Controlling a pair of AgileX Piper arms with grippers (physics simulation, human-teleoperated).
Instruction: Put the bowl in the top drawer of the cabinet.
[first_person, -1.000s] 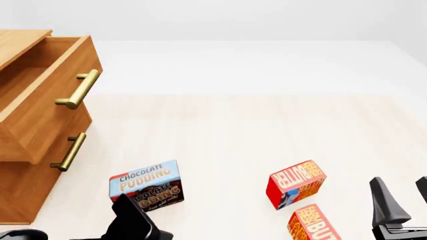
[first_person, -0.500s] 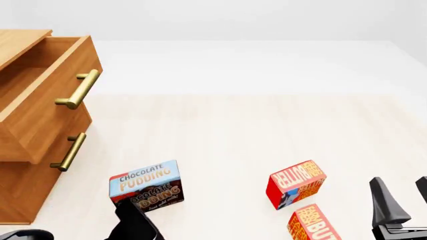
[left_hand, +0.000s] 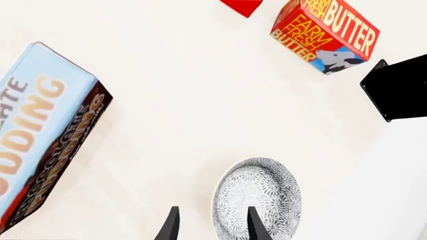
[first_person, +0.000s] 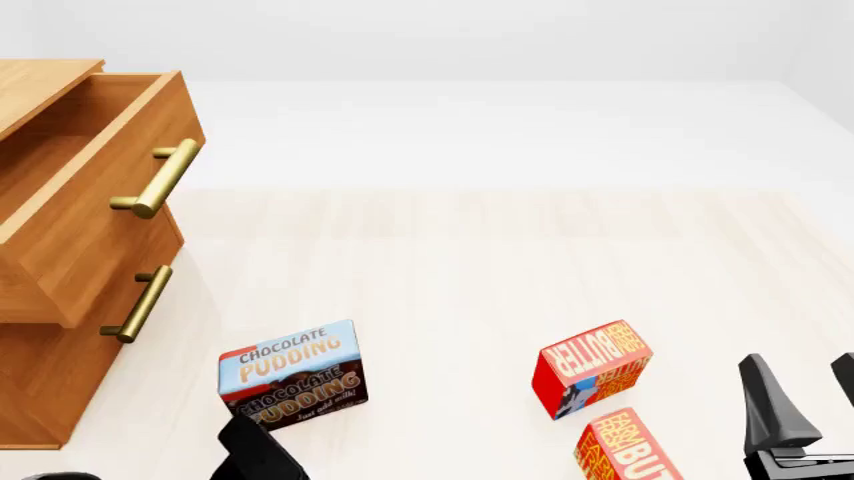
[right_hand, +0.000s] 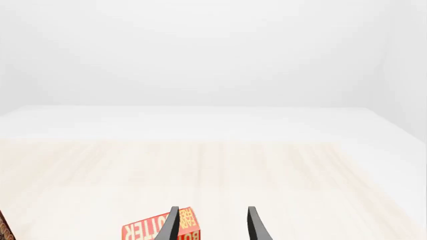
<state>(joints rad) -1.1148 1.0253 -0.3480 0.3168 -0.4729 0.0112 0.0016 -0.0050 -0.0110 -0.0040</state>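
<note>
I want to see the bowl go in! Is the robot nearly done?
Not yet. Done: the top drawer of the cabinet is open. In hand: the left pincer is open beside the bowl, one fingertip over its rim, nothing gripped. Left: grab the bowl, lift it, and drop it in the drawer.

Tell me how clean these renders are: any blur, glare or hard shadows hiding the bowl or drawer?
Left wrist view: sharp, only a soft faint shadow beside the bowl, its speckled pattern crisp between the left gripper fingertips' line of sight. Front view: even flat light, no glare on the top drawer; the bowl is out of frame there. Right wrist view: washed-out pale background, nothing blurred.
</note>
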